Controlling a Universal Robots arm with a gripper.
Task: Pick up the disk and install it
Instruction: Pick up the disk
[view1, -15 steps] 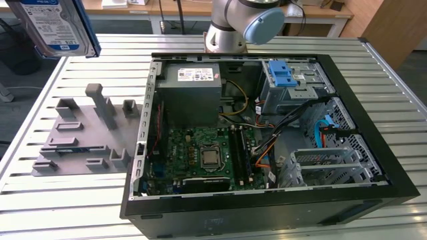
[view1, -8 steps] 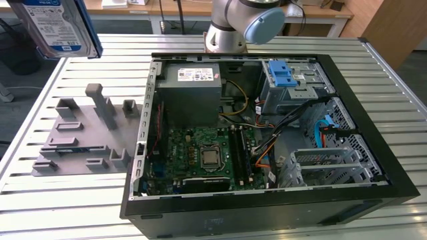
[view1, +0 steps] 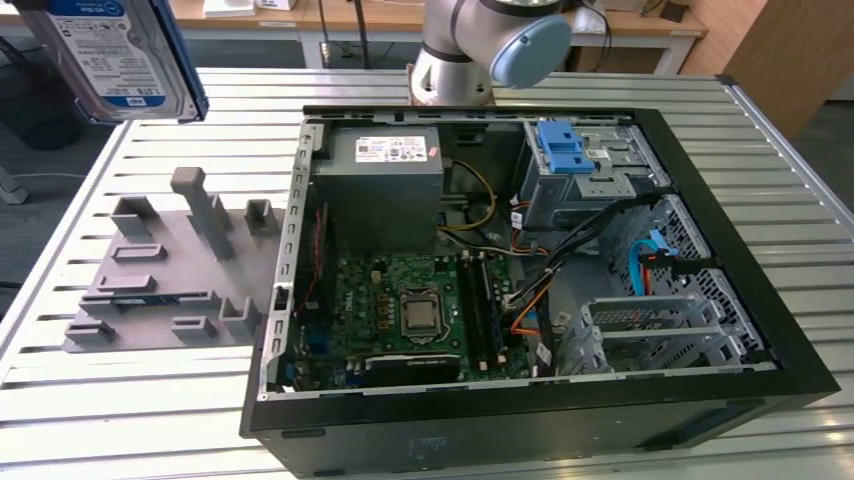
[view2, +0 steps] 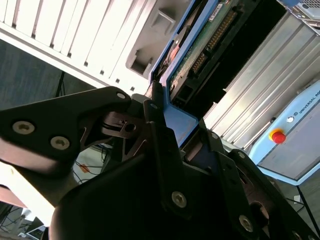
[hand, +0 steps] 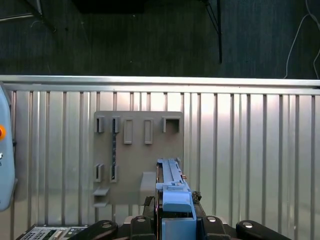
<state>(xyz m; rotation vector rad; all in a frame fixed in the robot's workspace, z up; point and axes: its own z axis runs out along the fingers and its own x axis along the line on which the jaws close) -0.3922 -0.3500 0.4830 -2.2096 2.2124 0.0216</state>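
Note:
The disk (view1: 114, 55), silver with a white-and-blue label and a blue carrier frame, hangs high above the table at the exterior view's left, over the grey fixture (view1: 167, 270). In the second wrist view my gripper (view2: 182, 127) is shut on the disk (view2: 200, 50), its black fingers (view2: 155, 125) clamping the blue carrier's end; the green circuit board and connector face this camera. In the first wrist view the disk (hand: 172, 185) stands edge-on in the gripper (hand: 175, 212), above the grey fixture (hand: 137, 150) on the slatted table.
An open computer case (view1: 747, 240) lies on the slatted table (view1: 134, 400). Inside are a grey power-supply box (view1: 387, 170), a motherboard (view1: 414, 310), cables and a drive cage with a blue latch (view1: 567, 150). The arm's base (view1: 474, 50) stands behind the case.

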